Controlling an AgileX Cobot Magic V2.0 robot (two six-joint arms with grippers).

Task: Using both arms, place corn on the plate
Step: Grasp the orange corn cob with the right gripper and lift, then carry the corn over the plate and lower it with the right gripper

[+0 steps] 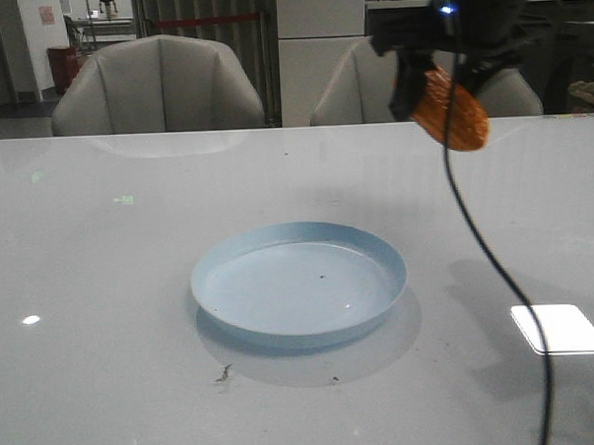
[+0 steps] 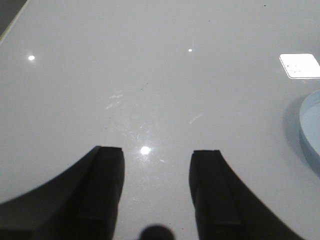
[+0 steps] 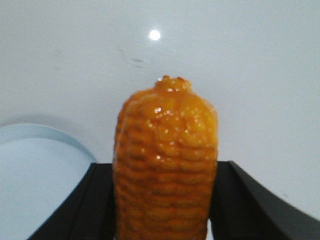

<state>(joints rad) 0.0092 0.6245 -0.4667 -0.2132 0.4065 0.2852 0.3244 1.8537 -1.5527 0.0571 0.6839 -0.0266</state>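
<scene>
Behind the tabletop (image 1: 103, 290) I can see two padded chairs (image 1: 158, 83) and a dim room, none of it in my working space. Taking the plate (image 1: 300, 281) as my landmark and reading left to right: to its left, my left gripper (image 2: 156, 192) hangs high over bare grey surface, jaws apart with nothing between them. It does not appear in the front view; in the left wrist view only the plate's rim shows at the frame's edge, so I judge that arm to be near the plate but not over it.

The plate itself sits flat around mid-table, with nothing in it. Right of it and beyond, lifted well clear of the surface, my right gripper (image 1: 438, 64) is clamped on the corn (image 1: 452, 109), both fingers pressed against the cob's flanks and one end poking out past them. Its cable (image 1: 496, 273) trails down right of the plate.

My read on progress: pickup done, carry under way, placement not yet done. The corn is held high and apart from the plate.

Room looks generous. Open surface surrounds the plate on every side, apart from a bright white patch (image 1: 560, 329) on the table to its right. The low rim is the only edge to clear, and the corn rides far above it.
</scene>
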